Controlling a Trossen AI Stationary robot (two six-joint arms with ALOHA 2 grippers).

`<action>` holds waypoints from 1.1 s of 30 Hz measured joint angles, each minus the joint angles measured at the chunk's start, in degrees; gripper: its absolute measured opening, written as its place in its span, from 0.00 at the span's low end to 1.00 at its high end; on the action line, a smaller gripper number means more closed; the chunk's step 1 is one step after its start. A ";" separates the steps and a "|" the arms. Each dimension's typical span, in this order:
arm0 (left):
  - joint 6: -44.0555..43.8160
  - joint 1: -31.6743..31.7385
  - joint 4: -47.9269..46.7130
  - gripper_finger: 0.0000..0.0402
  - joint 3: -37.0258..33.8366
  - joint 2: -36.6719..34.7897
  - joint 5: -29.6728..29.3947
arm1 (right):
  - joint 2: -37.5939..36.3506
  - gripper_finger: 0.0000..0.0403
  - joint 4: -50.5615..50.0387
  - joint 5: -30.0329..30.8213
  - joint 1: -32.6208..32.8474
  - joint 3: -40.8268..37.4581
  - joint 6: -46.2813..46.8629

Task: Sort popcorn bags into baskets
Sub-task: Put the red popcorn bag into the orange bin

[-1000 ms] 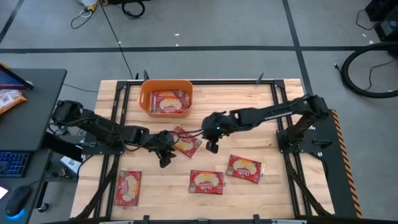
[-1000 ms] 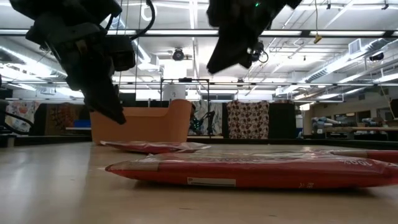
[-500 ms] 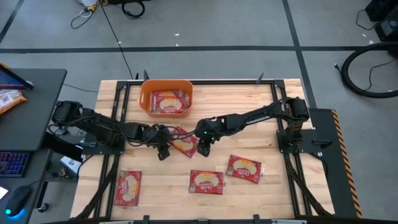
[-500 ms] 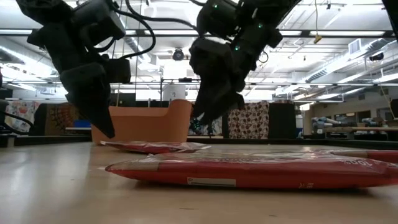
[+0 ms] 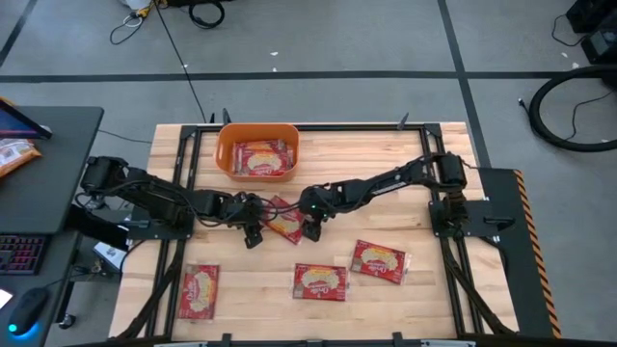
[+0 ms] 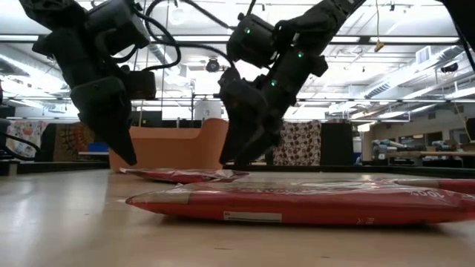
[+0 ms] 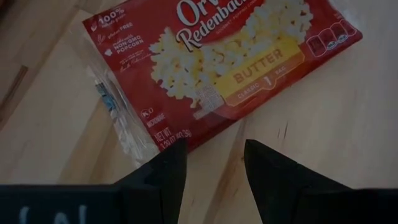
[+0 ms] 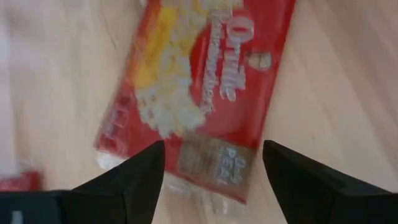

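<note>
One red popcorn bag (image 5: 282, 220) lies flat on the table's middle, between both grippers. My left gripper (image 5: 253, 234) stands open at the bag's near left corner (image 7: 168, 140), with nothing between its fingers. My right gripper (image 5: 310, 228) is open wide and low over the bag's right end (image 8: 211, 162), one finger on each side of it. In the low view the left gripper (image 6: 126, 154) and the right gripper (image 6: 237, 157) hang just above this bag (image 6: 182, 175). The orange basket (image 5: 224, 154) at the far side holds red bags (image 5: 258, 158).
Three more popcorn bags lie flat toward the near edge: one at the left (image 5: 200, 290), one in the middle (image 5: 319, 281), one at the right (image 5: 380, 260). Bare wood lies at the far right of the table. A desk with a keyboard stands beyond the table's left edge.
My right gripper has swung toward the table's left edge and come down over the middle bag's right end, and its fingers have opened wide. My left gripper has shifted a little toward the far edge, nearer the bag. The bag has stayed where it was.
</note>
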 joint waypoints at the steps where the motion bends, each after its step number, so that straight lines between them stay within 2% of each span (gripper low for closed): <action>1: -0.08 -0.02 0.00 0.41 0.00 0.00 0.04 | 0.49 0.67 0.44 0.02 0.18 0.00 -0.18; 7: -0.53 -0.02 -0.04 0.41 0.00 0.00 1.12 | 2.49 0.59 1.14 1.29 0.92 0.13 1.48; 10: -0.87 -0.02 -0.02 0.41 0.00 0.00 1.42 | 2.63 0.52 1.22 1.99 1.16 0.13 1.07; 17: -2.89 0.12 0.00 0.41 -0.02 -0.02 2.64 | 2.85 0.25 1.81 3.46 1.10 0.07 0.22; 22: -3.58 1.87 -2.75 0.41 0.24 -3.37 12.25 | 2.03 0.05 0.01 2.60 1.01 0.07 -0.38; 26: -3.58 2.81 -7.78 0.41 2.01 -7.58 16.72 | -0.39 0.03 -3.90 2.69 0.88 -0.07 -4.67; 29: -3.97 3.31 -9.50 0.41 3.24 -10.82 17.49 | -3.27 0.03 -7.36 4.33 1.16 -0.07 -10.33; 33: -10.35 5.00 -8.28 0.42 3.48 -14.46 15.96 | -7.27 0.02 -11.85 7.91 1.81 -0.07 -17.12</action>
